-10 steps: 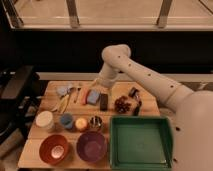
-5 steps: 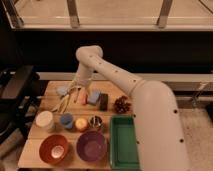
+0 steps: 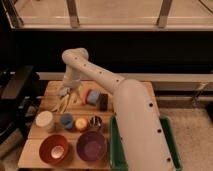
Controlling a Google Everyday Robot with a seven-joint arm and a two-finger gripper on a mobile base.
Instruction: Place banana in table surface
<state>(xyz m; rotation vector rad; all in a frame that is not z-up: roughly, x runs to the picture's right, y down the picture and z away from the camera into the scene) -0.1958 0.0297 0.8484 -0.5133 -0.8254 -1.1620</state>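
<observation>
Banana (image 3: 64, 103) at the far left end of the table (image 3: 31, 150), reaching step.
Just above it hangs the gripper (image 3: 64, 92); it is open. The banana looks on the wood, not yet gripped: next calls for reaching down, then a grasp. Purple bowl (image 3: 91, 146) looks empty; red bowl (image 3: 54, 149) shows something pale; arm (image 3: 135, 120) hides most of the tray (image 3: 113, 150).

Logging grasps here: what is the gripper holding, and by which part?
Nothing: the gripper is open above the banana near the back of the table surface.
</observation>
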